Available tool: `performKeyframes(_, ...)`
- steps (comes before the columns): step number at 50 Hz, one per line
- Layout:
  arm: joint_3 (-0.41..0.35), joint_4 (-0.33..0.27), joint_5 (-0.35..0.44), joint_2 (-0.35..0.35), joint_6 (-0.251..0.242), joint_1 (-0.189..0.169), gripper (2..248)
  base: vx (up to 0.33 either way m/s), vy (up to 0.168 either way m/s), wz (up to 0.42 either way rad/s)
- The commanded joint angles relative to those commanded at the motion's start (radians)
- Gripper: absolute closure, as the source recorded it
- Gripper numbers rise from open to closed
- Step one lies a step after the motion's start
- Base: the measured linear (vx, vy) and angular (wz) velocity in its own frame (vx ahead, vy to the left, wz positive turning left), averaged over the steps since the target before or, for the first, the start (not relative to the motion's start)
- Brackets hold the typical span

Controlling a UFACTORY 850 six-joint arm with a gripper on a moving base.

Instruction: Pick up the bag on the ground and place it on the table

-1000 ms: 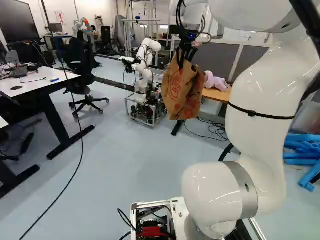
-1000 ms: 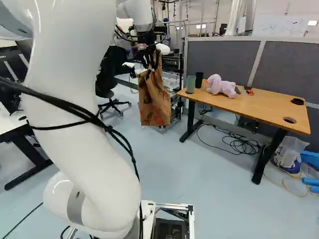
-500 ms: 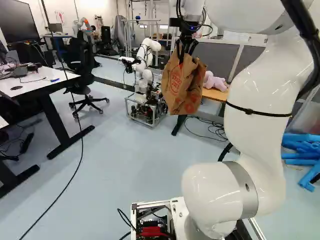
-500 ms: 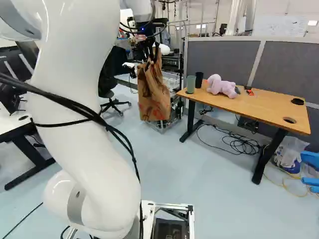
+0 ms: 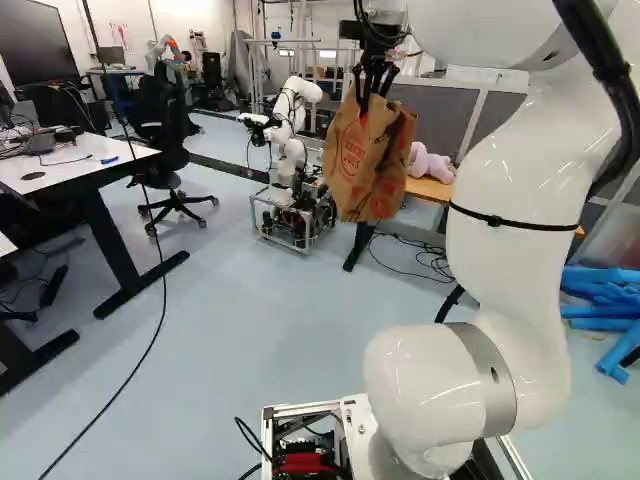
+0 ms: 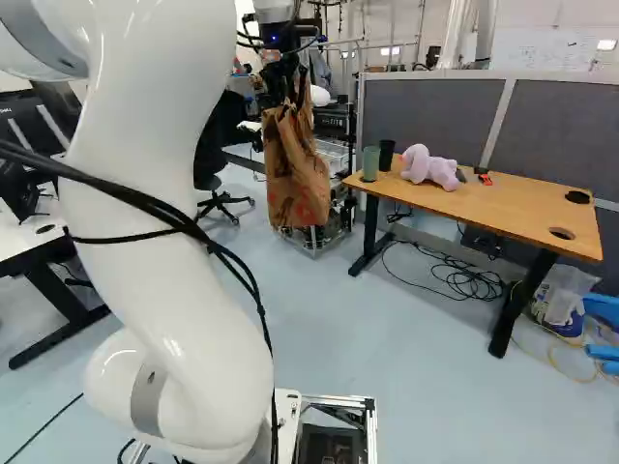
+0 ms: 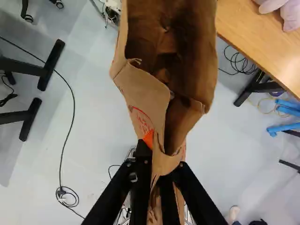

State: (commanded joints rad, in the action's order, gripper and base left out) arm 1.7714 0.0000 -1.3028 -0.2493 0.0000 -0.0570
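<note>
The gripper pinches the bag by its upper rim, paper caught between both fingers. Gripped there, the bag hangs below the fingers, roughly upright, its mouth gaping ahead of them in the wrist view; its underside is thus left free to be set down first. The bag is in the air, off the floor, and in the right base view hangs left of the table. The cups and toy stand at the table end nearer the bag, so a landing beyond them, toward the table holes, seems the safer choice. Lifting is judged complete; carrying across remains. The raised pose probably serves to bring the underside over the table edge; whether it is high enough cannot be told. Too low a path could catch the edge or topple the cups.
</note>
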Motion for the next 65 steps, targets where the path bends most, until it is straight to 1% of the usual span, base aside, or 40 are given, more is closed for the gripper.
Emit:
performKeyframes(14, 0.021, 0.0, -0.03, 0.0, 0.0, 0.0, 226, 0.0, 0.0, 0.0)
performKeyframes(65, 0.021, 0.0, -0.031, 0.0, 0.0, 0.0, 226, 0.0, 0.0, 0.0)
